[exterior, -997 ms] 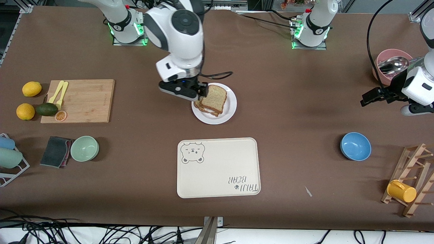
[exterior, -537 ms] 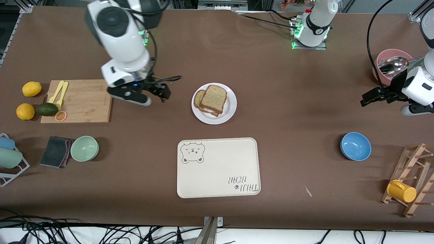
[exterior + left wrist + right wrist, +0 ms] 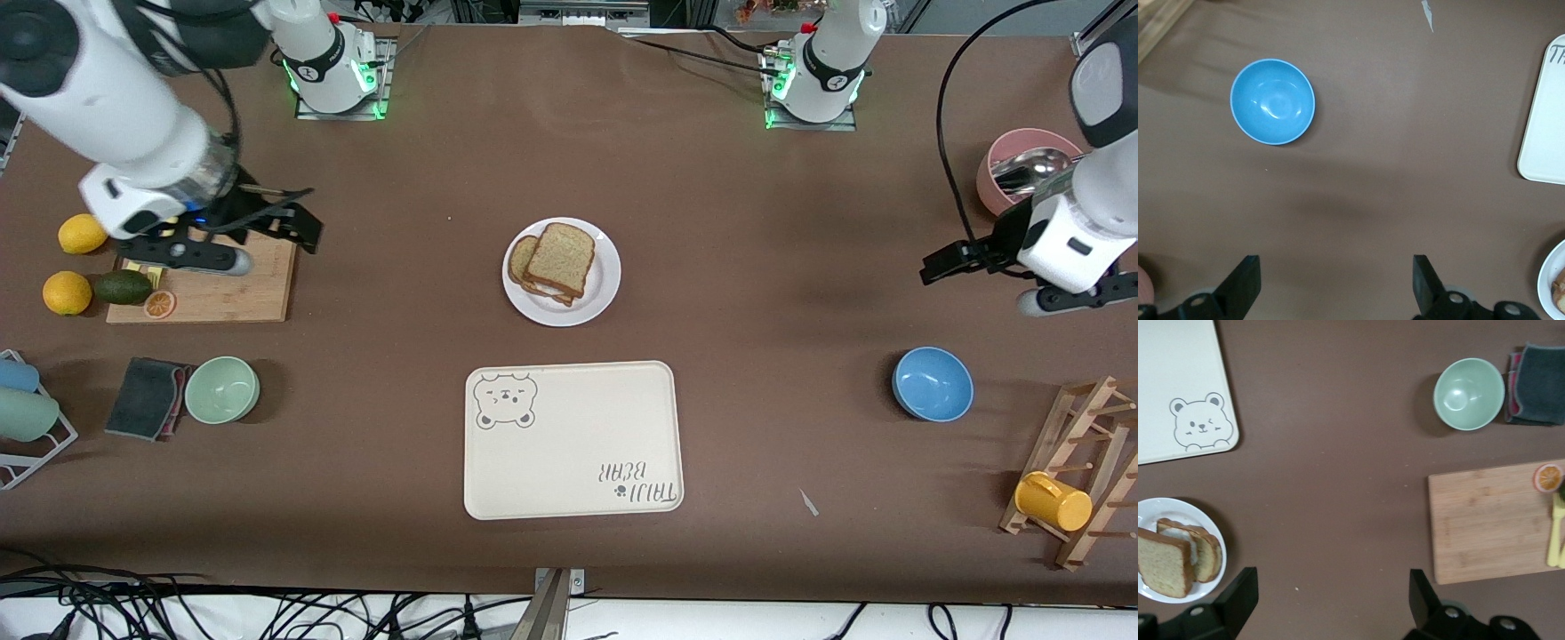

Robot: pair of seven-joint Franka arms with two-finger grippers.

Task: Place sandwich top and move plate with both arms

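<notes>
From the front, my right claw has swung away from the plate and now hangs over the cutting board, open and empty. The sandwich top lies on the stack, skewed off the lower slice — so placing looks done, and the two-arm plate move comes next. My left claw has edged in from the pink bowl toward the middle, also open, over bare counter. The cream tray sits nearer the camera than the plate; nothing stands between them.

My left wrist view shows both fingers spread with nothing between, the blue bowl below, a tray corner and the plate's rim at the edge.

My right wrist view shows spread fingers too — plate and bread to one side, the board, orange slice, green bowl and cloth to the other. Each arm has an open path back.
</notes>
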